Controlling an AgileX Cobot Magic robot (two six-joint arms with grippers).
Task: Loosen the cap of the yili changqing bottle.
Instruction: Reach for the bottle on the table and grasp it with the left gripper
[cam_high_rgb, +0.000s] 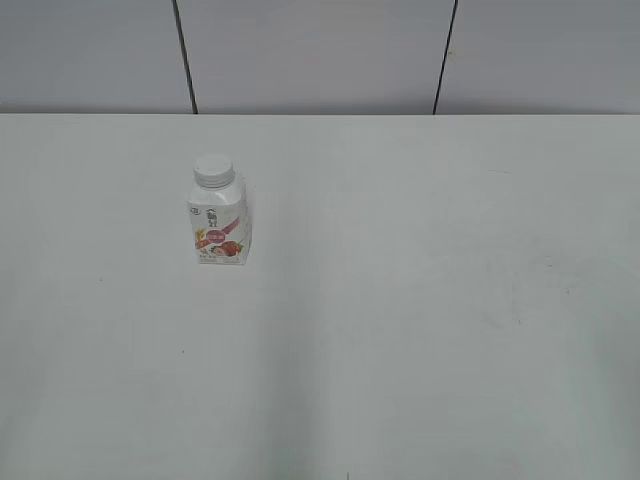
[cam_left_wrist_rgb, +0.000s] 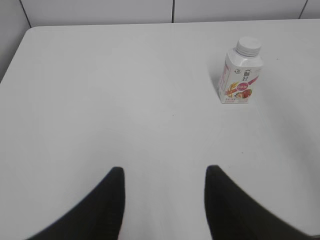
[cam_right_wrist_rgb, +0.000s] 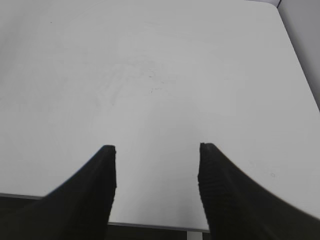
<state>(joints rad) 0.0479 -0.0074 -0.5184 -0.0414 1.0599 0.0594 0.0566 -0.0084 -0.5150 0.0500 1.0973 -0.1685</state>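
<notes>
The yili changqing bottle (cam_high_rgb: 219, 225) stands upright on the white table, left of the middle in the exterior view, with its white ribbed cap (cam_high_rgb: 214, 171) on the neck. It also shows in the left wrist view (cam_left_wrist_rgb: 240, 78), far ahead and to the right, its cap (cam_left_wrist_rgb: 248, 46) on top. My left gripper (cam_left_wrist_rgb: 165, 172) is open and empty, well short of the bottle. My right gripper (cam_right_wrist_rgb: 157, 149) is open and empty over bare table near the front edge. Neither gripper shows in the exterior view, and the bottle is out of the right wrist view.
The white table (cam_high_rgb: 420, 300) runs back to a grey panelled wall (cam_high_rgb: 320, 50). Its left edge with a rounded corner (cam_left_wrist_rgb: 27, 35) shows in the left wrist view. Its front edge (cam_right_wrist_rgb: 150, 225) and right edge (cam_right_wrist_rgb: 300, 65) show in the right wrist view.
</notes>
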